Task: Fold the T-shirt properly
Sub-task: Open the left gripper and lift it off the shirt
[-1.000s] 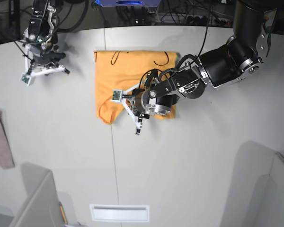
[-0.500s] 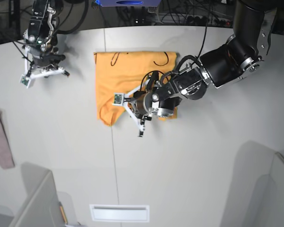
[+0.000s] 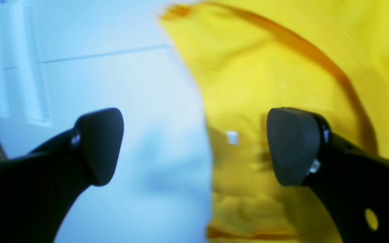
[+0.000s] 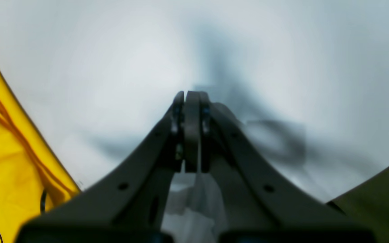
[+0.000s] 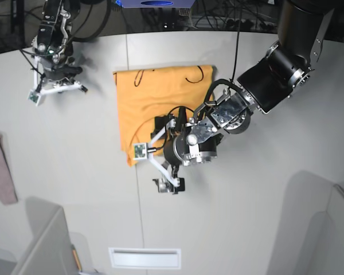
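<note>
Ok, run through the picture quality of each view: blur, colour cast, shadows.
Left wrist view: soft and smeared, with a bluish cast on the white tabletop; the plain orange-yellow cotton T-shirt reads lemon yellow. Right wrist view: the shut right hand is fairly crisp, the table behind hazy with blurred grey shadows. Base view: sharpest, evenly lit, the shirt looking orange.

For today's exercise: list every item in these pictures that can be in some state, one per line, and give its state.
T-shirt: folded into a rough rectangle, lying flat on the table, not held.
Left claw: open, jaws wide apart at the shirt's edge, nothing between them.
Right claw: shut, empty, over bare table beside the shirt.
Pinkish cloth: lying crumpled at the table's edge, untouched.
</note>
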Robot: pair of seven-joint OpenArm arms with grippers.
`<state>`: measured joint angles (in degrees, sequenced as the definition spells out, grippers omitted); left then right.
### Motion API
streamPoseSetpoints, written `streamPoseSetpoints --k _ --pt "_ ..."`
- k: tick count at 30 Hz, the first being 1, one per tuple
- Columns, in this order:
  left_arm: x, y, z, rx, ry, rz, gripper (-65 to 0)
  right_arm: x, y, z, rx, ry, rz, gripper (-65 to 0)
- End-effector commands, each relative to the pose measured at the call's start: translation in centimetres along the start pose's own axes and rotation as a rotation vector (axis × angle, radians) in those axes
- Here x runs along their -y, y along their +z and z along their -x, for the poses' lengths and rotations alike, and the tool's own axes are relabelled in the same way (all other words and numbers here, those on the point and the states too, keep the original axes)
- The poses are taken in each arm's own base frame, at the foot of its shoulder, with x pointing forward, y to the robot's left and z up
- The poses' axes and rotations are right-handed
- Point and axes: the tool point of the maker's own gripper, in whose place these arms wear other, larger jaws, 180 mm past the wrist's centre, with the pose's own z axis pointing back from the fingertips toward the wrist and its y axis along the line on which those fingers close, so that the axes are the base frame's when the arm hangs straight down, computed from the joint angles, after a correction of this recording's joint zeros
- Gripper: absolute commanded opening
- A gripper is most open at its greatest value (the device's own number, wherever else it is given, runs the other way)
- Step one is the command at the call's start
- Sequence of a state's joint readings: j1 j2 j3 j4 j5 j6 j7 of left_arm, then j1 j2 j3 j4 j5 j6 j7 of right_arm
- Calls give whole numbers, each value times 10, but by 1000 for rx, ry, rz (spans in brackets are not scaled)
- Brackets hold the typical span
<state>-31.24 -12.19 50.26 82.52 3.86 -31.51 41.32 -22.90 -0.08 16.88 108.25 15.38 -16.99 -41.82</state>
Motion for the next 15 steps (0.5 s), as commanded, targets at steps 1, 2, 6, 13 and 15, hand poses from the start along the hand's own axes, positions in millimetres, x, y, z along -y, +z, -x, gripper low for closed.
streamPoseSetpoints --k 1,2,6,13,15 --pt "-26 12 -19 60 -1 -68 -25 1 2 -9 37 4 1 -650" --pt "-31 17 -24 76 -1 -85 -31 0 2 -9 37 5 0 -650" --pt "-35 28 -39 122 -18 -110 -33 0 2 -10 40 5 0 -650" --pt "-64 67 -12 59 120 -235 -160 2 3 -11 47 11 1 -650" --pt "-74 89 8 57 229 -305 -344 4 4 -15 81 18 7 -650"
